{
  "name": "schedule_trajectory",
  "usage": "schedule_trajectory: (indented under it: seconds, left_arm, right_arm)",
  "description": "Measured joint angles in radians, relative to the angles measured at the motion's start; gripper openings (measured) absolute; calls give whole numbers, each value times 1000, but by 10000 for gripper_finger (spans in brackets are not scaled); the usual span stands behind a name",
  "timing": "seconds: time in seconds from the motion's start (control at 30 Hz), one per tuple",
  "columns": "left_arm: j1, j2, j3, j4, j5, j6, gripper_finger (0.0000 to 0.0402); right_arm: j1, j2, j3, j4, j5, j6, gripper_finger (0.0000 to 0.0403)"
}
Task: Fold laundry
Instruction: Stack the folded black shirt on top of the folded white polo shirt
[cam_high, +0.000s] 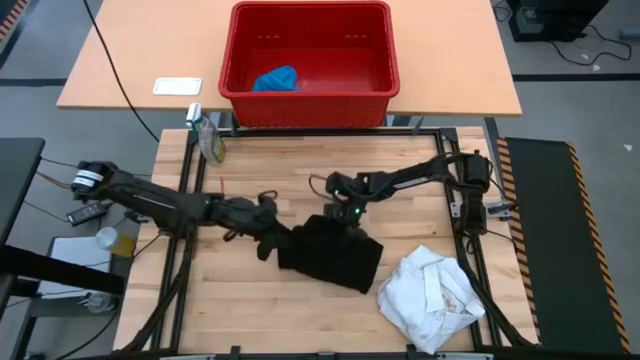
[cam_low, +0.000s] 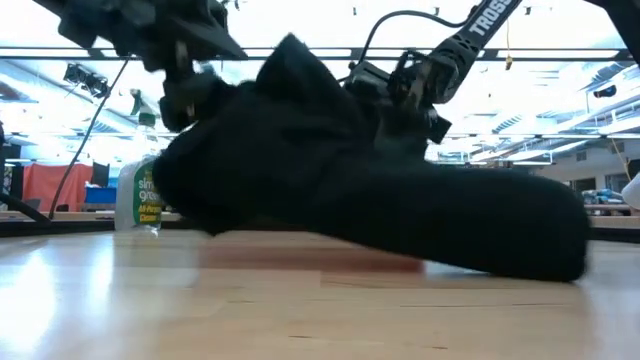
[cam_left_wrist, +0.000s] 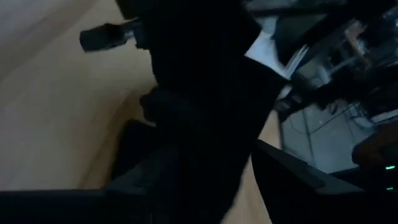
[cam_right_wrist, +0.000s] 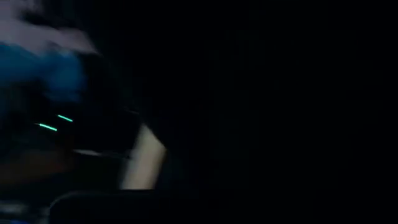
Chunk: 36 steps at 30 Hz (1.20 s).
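On pale wood, soft black garment (cam_high: 335, 255) (bunched), crumpled white garment (cam_high: 432, 295)

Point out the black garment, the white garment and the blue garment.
black garment (cam_high: 335, 258): high view, middle of the dark heap on the table.
white garment (cam_high: 432, 297): high view, middle of the crumpled cloth near the table's corner.
blue garment (cam_high: 276, 79): high view, middle of the bundle inside the red basket.

floor (cam_high: 560, 100): grey | ceiling lights (cam_low: 560, 75): long strips (bright) | far desk (cam_high: 450, 60): tan wood
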Motion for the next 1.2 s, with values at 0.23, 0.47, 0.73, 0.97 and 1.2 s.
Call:
schedule_trajectory:
  seconds: [0.23, 0.47, 0.73, 0.97, 1.2]
  left_arm:
    - [-38, -119, -1, -95, 1, -61, 202]
    - [-66, -235, -1, -98, -86, -37, 185]
    - [-115, -215, -1, -22, -105, -81, 171]
    - [-330, 52, 35, 87, -265, -156, 162]
    - [-424, 376, 41, 417, -328, -545, 140]
  right_arm:
    - [-49, -44, 0, -2, -213, 174, 26]
    - [-58, -66, 0, -4, -348, 203, 26]
    - [-80, -70, 0, -9, -340, 198, 26]
    - [-103, -69, 0, -38, -195, 244, 26]
    - [-121, -68, 0, -21, -154, 315, 26]
